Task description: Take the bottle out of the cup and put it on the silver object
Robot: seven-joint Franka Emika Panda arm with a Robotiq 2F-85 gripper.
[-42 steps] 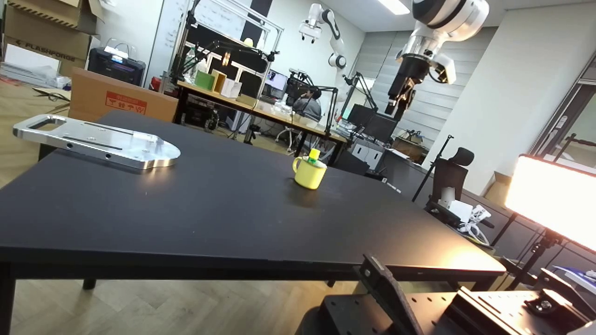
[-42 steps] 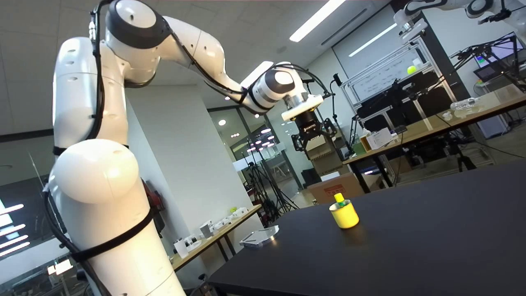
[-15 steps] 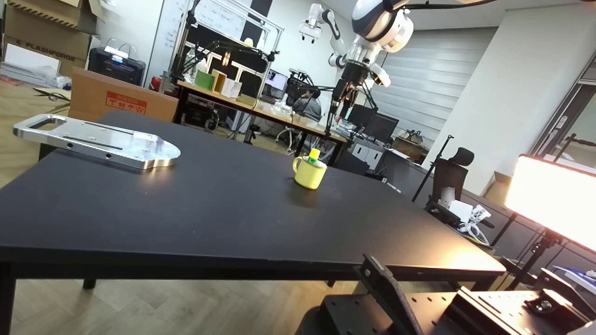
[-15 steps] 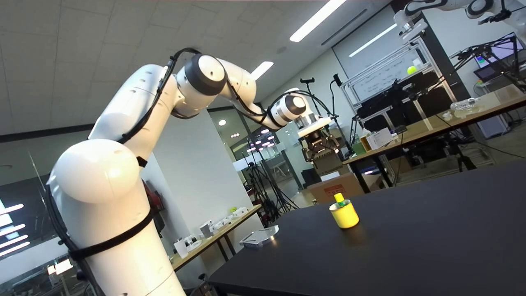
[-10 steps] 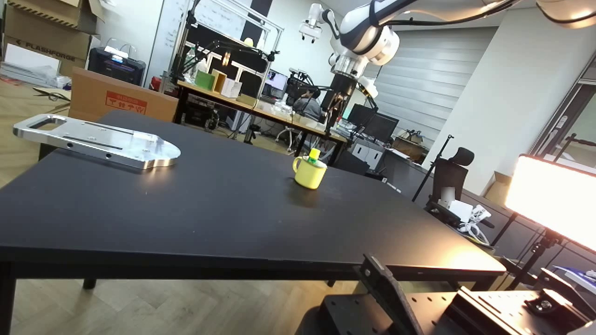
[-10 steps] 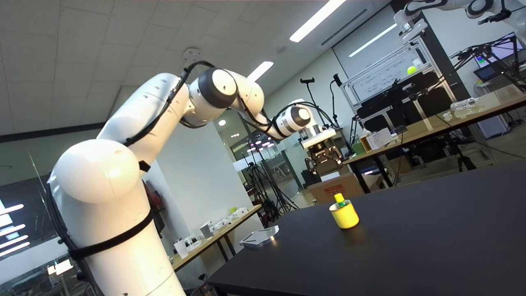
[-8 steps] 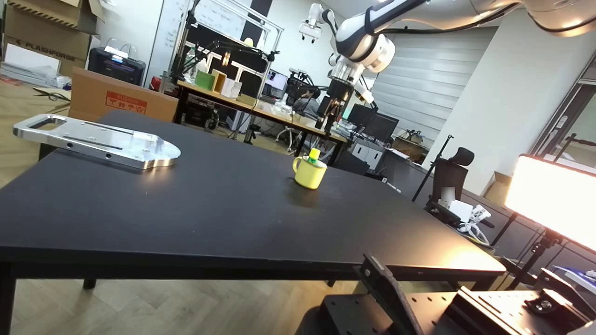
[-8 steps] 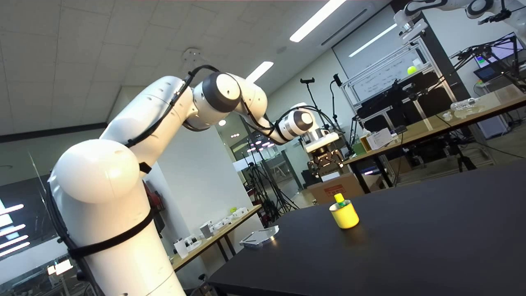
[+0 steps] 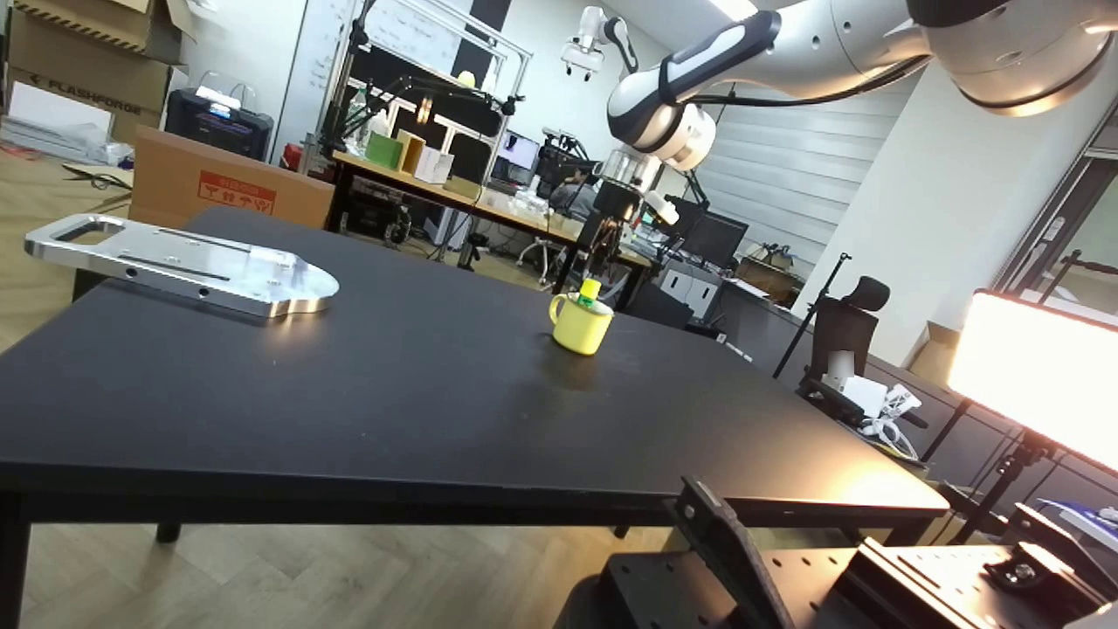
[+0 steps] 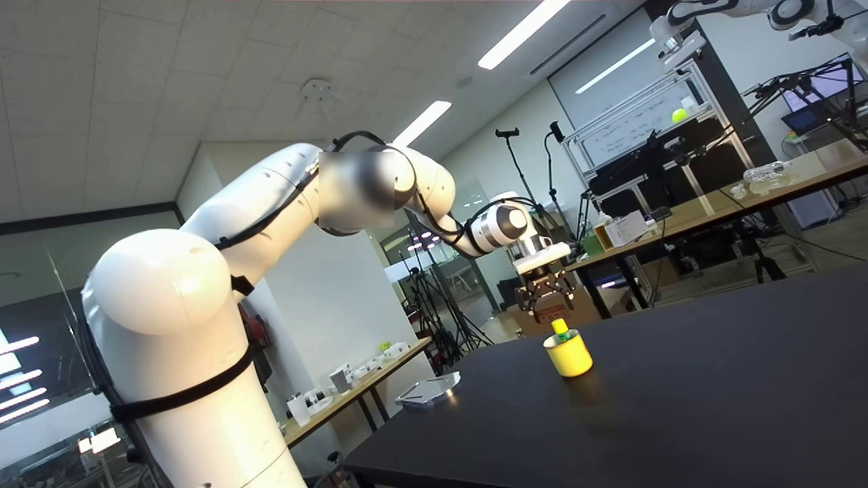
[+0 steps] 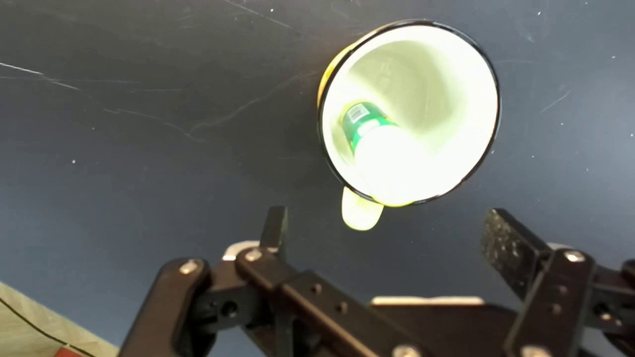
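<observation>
Yellow cup (image 10: pixel 569 357) on blk tbl (image 9: pixel 419 384) w/ grn/yel bottle (image 11: pixel 379 144) tilted inside, poking above rim; gripper (image 11: pixel 386 228) near, above, spread wide, nothing held. Silver obj (image 9: pixel 188 260) well apart.

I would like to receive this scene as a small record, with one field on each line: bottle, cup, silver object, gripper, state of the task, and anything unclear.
Bottle: inside the cup, its yellow top above the rim, green below
Cup: yellow, upright on the dark table, with a handle on its side
Silver object: wide flat slab on the same table, apart from the cup
Gripper: open, higher than the cup, holding nothing
Task state: bottle not yet taken out
Unclear: bottle's top is washed out by glare in the wrist view
</observation>
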